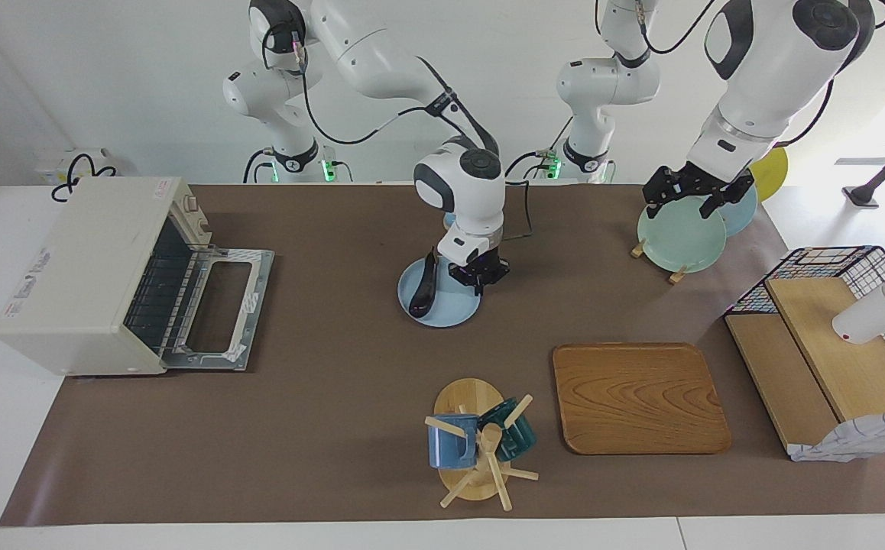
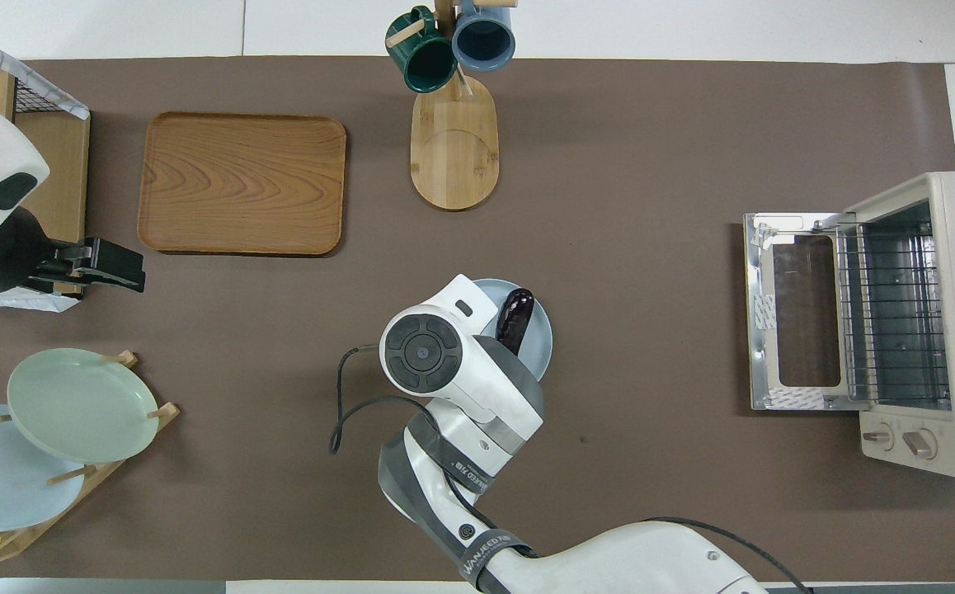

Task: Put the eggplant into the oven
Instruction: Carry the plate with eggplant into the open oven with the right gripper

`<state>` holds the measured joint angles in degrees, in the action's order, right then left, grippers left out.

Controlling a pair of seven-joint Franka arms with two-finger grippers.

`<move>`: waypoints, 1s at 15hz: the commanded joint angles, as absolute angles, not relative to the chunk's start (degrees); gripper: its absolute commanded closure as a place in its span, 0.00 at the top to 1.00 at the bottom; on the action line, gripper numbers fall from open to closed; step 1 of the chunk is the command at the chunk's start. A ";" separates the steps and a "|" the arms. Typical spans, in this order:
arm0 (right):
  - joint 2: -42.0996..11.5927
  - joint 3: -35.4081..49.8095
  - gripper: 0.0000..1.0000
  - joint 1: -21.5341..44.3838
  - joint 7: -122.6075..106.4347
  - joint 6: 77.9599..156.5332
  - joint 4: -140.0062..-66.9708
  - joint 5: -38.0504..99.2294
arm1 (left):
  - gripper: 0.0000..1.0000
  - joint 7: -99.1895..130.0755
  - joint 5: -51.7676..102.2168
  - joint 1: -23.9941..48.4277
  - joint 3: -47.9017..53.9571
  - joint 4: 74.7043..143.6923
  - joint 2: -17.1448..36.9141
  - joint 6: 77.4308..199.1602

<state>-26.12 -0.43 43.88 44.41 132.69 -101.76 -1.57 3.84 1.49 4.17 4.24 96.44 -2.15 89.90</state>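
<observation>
The eggplant (image 1: 422, 289) lies on a light blue plate (image 1: 450, 312) in the middle of the table, its stem end pointing toward the robots; it also shows in the overhead view (image 2: 515, 318) on the plate (image 2: 540, 346). My right gripper (image 1: 478, 281) is low over the same plate, just beside the eggplant on its left-arm side; in the overhead view the hand hides it. The oven (image 1: 76, 267) stands at the right arm's end of the table, its door (image 1: 221, 305) folded down flat and the wire rack showing. My left gripper (image 1: 685, 205) waits open near the edge of the wire basket.
A mug tree (image 1: 477, 443) with two mugs and a wooden tray (image 1: 637, 397) lie farther from the robots than the plate. A rack of plates (image 1: 679, 233) and a wire basket with wooden boards (image 1: 832, 344) are at the left arm's end.
</observation>
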 commanded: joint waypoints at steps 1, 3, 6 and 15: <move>-26.10 0.09 0.00 42.98 44.74 122.05 -95.75 -4.82 | 1.00 3.43 0.70 3.60 4.66 96.50 -2.55 89.65; -26.80 -0.09 0.00 41.58 44.65 111.67 -88.97 -5.54 | 1.00 3.43 0.70 3.60 4.66 96.50 -2.46 89.65; -25.67 -0.35 0.00 38.33 40.98 104.79 -88.06 -9.47 | 1.00 3.43 0.70 3.60 4.66 96.50 -2.46 89.65; -11.71 -0.53 0.00 22.35 23.05 97.65 -101.67 -11.43 | 1.00 3.43 0.70 3.60 4.66 96.42 -2.46 89.65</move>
<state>-17.91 -1.24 25.21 26.29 96.88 -94.24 -10.53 3.84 1.49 4.17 4.24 96.44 -2.15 89.90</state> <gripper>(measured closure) 0.969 0.000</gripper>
